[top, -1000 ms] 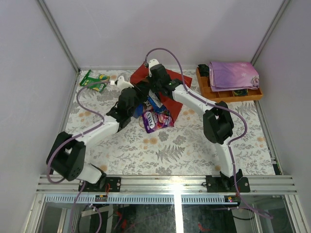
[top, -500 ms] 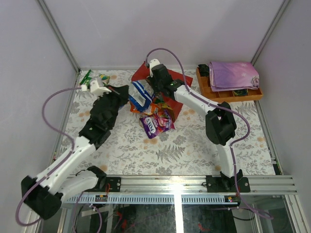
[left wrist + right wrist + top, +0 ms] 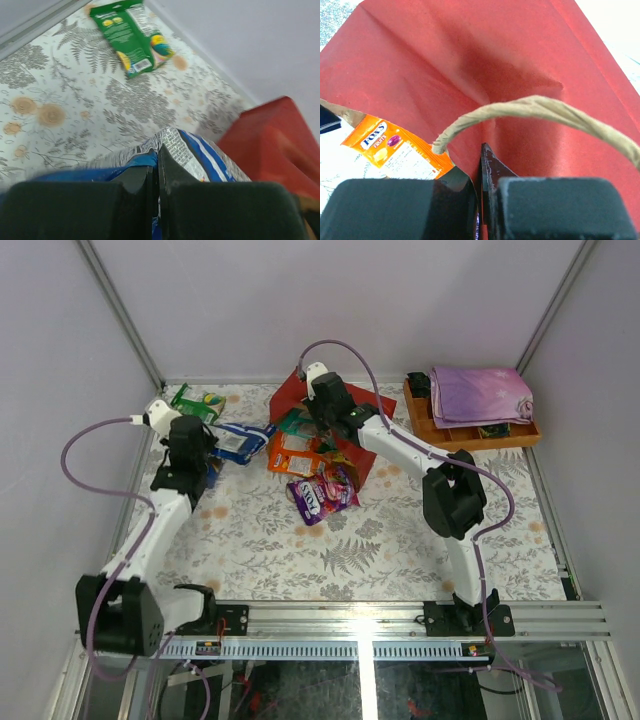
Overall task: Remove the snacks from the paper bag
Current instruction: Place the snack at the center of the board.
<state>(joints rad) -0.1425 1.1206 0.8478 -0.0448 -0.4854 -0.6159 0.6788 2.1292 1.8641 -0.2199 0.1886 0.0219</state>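
Paper bag [image 3: 520, 60] in right tool [image 3: 480, 170], orange packet [image 3: 390, 147] at its mouth

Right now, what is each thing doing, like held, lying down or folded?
left gripper: shut on the blue-white packet
blue-white packet: held in that gripper
right gripper: shut on the edge of the paper bag
paper bag: lying flat, edge pinched
green packet: flat on the table, untouched
orange packet: lying at the bag's mouth
purple packet: lying on the table, outside the bag
purple cloth: folded on the wooden tray
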